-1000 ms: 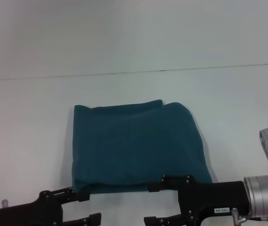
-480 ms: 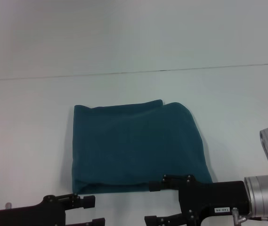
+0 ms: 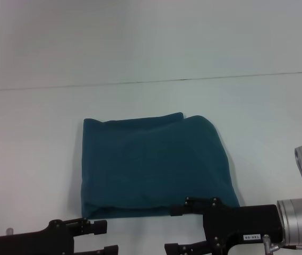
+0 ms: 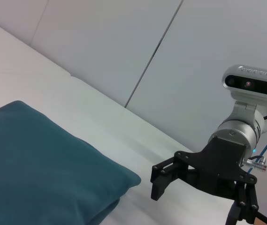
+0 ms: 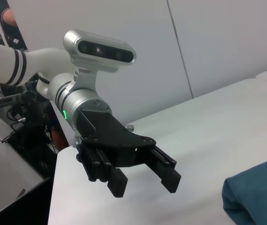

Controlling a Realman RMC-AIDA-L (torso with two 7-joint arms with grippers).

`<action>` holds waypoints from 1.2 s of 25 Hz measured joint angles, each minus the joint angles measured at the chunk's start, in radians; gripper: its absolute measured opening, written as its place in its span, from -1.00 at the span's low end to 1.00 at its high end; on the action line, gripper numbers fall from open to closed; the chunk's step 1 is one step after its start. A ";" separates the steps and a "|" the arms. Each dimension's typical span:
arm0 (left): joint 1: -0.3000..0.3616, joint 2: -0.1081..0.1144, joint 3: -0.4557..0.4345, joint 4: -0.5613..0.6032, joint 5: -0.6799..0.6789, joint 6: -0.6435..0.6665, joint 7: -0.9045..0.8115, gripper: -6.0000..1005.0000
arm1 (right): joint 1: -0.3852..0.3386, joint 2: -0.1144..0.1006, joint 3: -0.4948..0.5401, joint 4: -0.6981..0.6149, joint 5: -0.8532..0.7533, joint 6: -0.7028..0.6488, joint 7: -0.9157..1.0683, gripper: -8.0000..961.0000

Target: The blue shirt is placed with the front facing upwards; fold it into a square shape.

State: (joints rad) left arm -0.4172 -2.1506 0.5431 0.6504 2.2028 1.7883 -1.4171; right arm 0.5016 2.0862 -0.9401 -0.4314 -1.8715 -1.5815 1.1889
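Nothing moved | blue shirt (image 3: 153,164) folded | left claw (image 5: 145,180), right claw (image 4: 171,176) released

White table (image 3: 34,159), grey wall (image 3: 140,37)

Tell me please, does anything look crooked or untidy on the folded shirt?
Slightly. The blue shirt lies folded on the white table, but not as a clean square: its far edge steps where one layer overlaps the other, and its right side slants outward toward the robot. Both grippers, left and right, are open and off the cloth.
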 joint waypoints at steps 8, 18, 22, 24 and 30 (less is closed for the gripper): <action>0.006 -0.005 0.004 0.004 -0.007 0.000 0.118 0.47 | 0.000 0.000 0.002 -0.002 0.000 0.001 0.000 0.97; 0.010 -0.009 -0.003 -0.006 -0.009 -0.015 0.231 0.46 | 0.000 0.000 0.008 -0.004 0.000 0.002 -0.004 0.97; 0.011 -0.009 -0.007 -0.007 -0.009 -0.015 0.219 0.46 | 0.002 0.000 0.007 -0.004 0.000 0.002 -0.002 0.97; 0.007 -0.009 -0.008 -0.008 -0.009 -0.015 0.175 0.46 | 0.003 0.000 0.007 -0.004 0.000 0.001 0.002 0.97; 0.002 -0.005 -0.010 -0.008 -0.009 -0.011 0.099 0.46 | 0.001 0.000 0.007 -0.004 0.001 0.001 0.014 0.97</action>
State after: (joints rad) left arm -0.4148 -2.1552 0.5334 0.6427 2.1939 1.7773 -1.3181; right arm 0.5026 2.0861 -0.9327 -0.4357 -1.8702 -1.5803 1.2027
